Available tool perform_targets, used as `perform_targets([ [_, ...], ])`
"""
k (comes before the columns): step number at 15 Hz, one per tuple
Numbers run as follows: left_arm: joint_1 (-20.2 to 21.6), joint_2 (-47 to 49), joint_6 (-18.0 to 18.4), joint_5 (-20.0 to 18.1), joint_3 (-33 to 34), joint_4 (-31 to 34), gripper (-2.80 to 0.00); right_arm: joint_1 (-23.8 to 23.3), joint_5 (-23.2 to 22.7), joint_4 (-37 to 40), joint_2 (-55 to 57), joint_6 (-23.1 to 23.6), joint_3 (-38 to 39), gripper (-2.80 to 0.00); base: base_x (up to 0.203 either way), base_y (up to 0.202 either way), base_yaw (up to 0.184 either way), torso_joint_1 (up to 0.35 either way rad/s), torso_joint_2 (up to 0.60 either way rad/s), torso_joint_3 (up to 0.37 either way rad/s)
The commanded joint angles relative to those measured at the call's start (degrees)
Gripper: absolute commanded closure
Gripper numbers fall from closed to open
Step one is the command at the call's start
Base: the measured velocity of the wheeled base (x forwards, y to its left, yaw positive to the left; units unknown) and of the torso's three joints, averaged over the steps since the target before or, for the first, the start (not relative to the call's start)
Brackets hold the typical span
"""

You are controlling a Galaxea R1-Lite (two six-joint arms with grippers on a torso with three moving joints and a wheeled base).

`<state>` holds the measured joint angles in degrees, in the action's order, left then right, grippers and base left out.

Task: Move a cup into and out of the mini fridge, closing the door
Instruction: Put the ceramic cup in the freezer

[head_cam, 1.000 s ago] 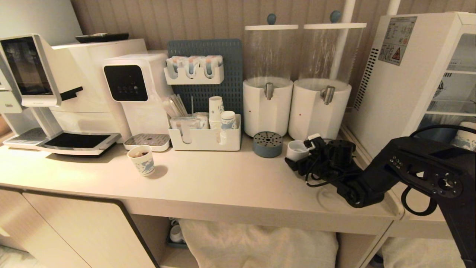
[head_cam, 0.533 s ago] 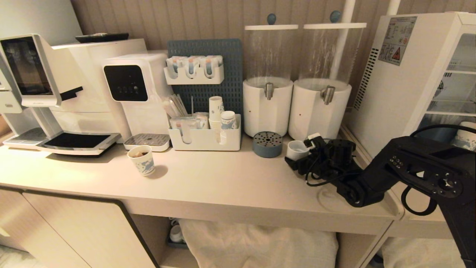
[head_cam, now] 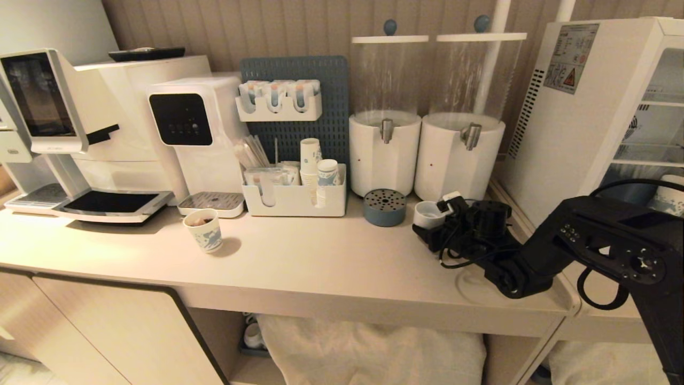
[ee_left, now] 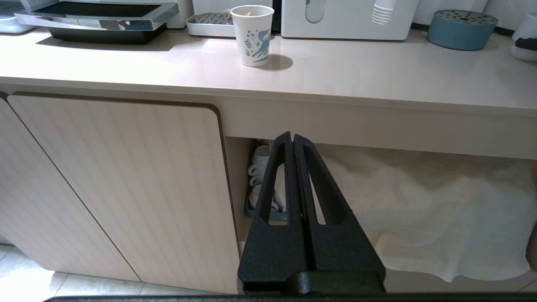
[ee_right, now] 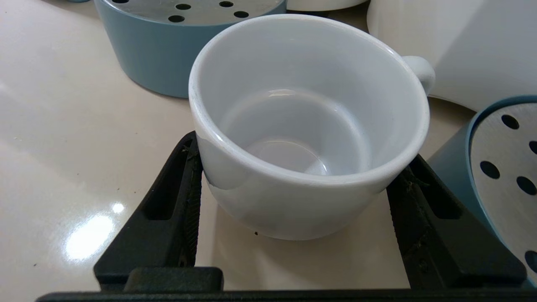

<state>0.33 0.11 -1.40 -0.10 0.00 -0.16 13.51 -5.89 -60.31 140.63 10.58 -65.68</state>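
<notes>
Gripping the cup (ee_right: 308, 126) on the counter (head_cam: 299, 262), we are working with the right gripper (ee_right: 293, 167) while the left gripper (ee_left: 293, 167) is hanging low.

We are seeing, from the head, the right arm reaching across to the cup just in front of the two dispensers (head_cam: 425, 149) and beside the blue drip tray (head_cam: 385, 207), with the fridge (head_cam: 582, 117) standing well to the right, its shelves showing. Only the right wrist view is showing us the grip: both fingers (ee_right: 184, 197) are touching the cup's sides low down, and the cup, empty, is sitting flat on the counter, a small handle on its far side. Only the left wrist view is showing us the left fingers pressed together, empty, in front of the cabinet below the counter edge, with a printed paper cup (ee_left: 253, 34) standing above.
</notes>
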Motion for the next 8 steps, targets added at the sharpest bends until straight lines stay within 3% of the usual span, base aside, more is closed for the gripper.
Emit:
perform_targets([
  [1, 0.02, -0.02, 0.00, 0.01, 0.00, -0.02, 0.00, 0.04, -0.10, -0.36, -0.40, 0.05, 0.44, 0.00, 0.000, 0.000, 0.000, 0.000, 0.00, 0.000],
  [8, 0.02, -0.02, -0.09, 0.01, 0.00, -0.02, 0.00, -1.21, -2.63, -0.48, -15.70, 0.07, 14.75, 0.00, 0.000, 0.000, 0.000, 0.000, 0.00, 0.000],
])
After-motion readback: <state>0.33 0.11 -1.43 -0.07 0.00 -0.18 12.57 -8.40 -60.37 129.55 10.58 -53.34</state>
